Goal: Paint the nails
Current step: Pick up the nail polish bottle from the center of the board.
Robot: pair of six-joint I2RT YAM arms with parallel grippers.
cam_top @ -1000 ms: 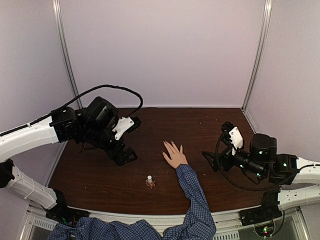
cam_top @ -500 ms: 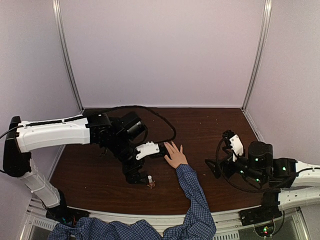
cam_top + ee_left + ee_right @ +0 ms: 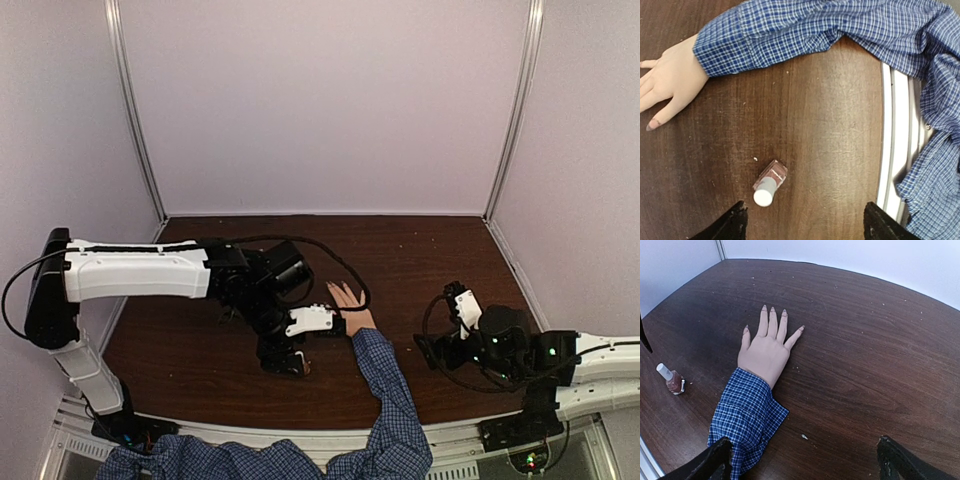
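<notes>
A light-skinned hand (image 3: 767, 350) with a blue checked sleeve (image 3: 747, 412) lies flat on the dark wood table, fingers spread. Its pinkish nails (image 3: 773, 309) tip the fingers; the thumb nail (image 3: 652, 125) shows in the left wrist view. A small nail-polish bottle (image 3: 770, 181) with a white cap stands left of the sleeve. My left gripper (image 3: 805, 226) is open and hovers just above the bottle, which sits near its left finger. In the top view the left gripper (image 3: 283, 357) mostly hides the bottle. My right gripper (image 3: 807, 462) is open and empty, right of the hand (image 3: 350, 312).
The person's sleeve and shirt (image 3: 390, 420) cross the table's near edge. A metal rail (image 3: 892, 140) runs along that edge. White booth walls (image 3: 320, 100) close the back and sides. My right arm (image 3: 500, 350) sits low at the near right.
My left arm has swung from the back left to the centre and come down over the bottle. My right arm has drawn lower and nearer. The hand has not moved.
</notes>
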